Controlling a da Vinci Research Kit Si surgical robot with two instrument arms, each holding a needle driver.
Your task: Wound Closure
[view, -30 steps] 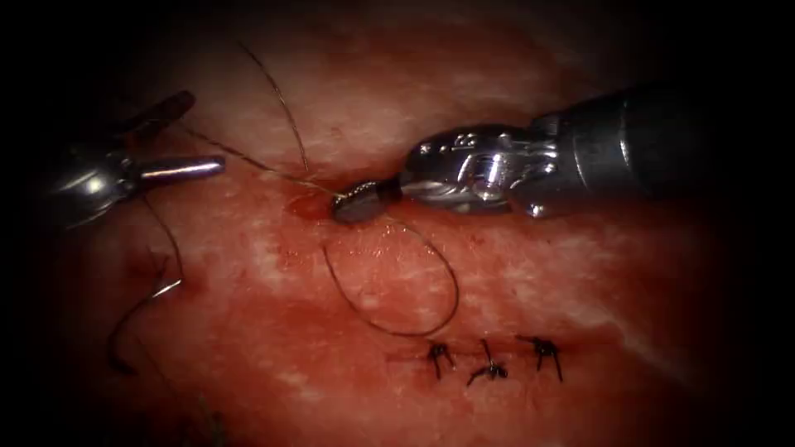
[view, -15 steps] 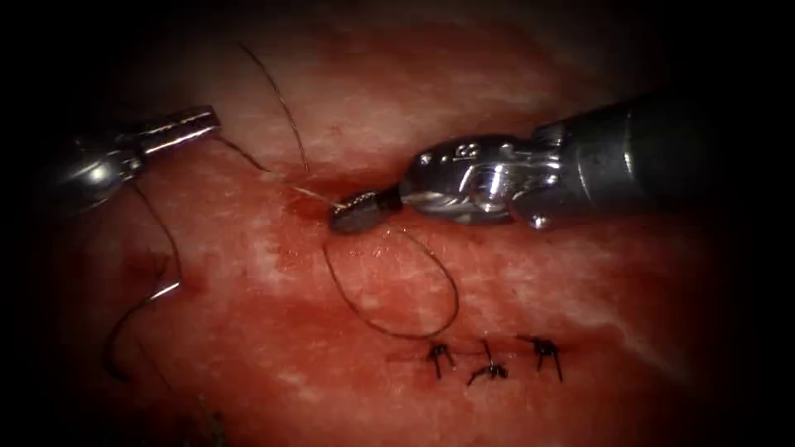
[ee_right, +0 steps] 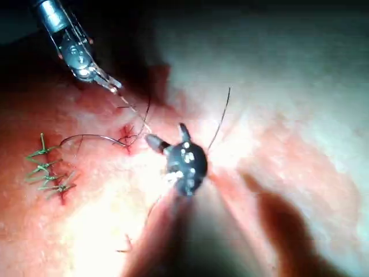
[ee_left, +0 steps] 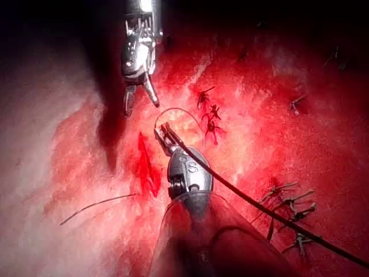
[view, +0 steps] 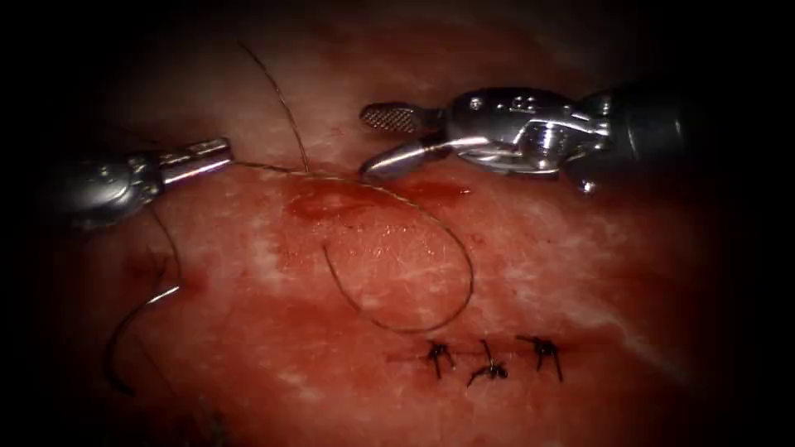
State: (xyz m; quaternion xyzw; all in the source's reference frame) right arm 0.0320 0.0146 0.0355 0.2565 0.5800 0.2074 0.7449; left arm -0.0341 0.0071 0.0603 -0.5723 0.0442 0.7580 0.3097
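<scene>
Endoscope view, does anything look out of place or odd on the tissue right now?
Nothing is damaged. The needle lies loose on the tissue, left of the cut, held by neither tool. The left end effector is shut on the thread; the right end effector is open, holding nothing, above red fluid.

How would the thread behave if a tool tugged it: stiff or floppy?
Probably floppy: the thread lies in a loose loop on the tissue. It looks light and thin, yet runs straight near the left tool, shut on it. The right tool is open, holding nothing.
</scene>
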